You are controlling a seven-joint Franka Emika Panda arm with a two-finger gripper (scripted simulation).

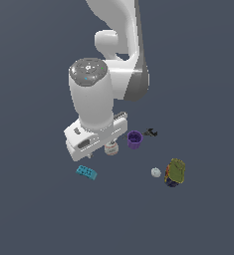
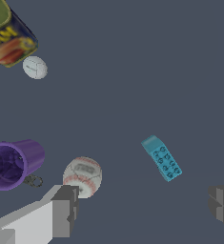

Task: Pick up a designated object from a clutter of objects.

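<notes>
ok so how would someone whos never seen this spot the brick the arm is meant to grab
Start at the big white robot arm and look just below its tool in the exterior view: the teal brick lies alone on the dark floor. It is the only flat, studded rectangular piece; its nearest neighbours are a round baseball and a purple cup.

Smooth matt teal-blue plastic on the small studded rectangular brick, with raised round studs. Beside the brick, white leather-like skin with red stitching on the baseball. Beyond the baseball, glossy opaque purple plastic on the open cup. Glossy white shell with matt grey joints on the robot arm.
</notes>
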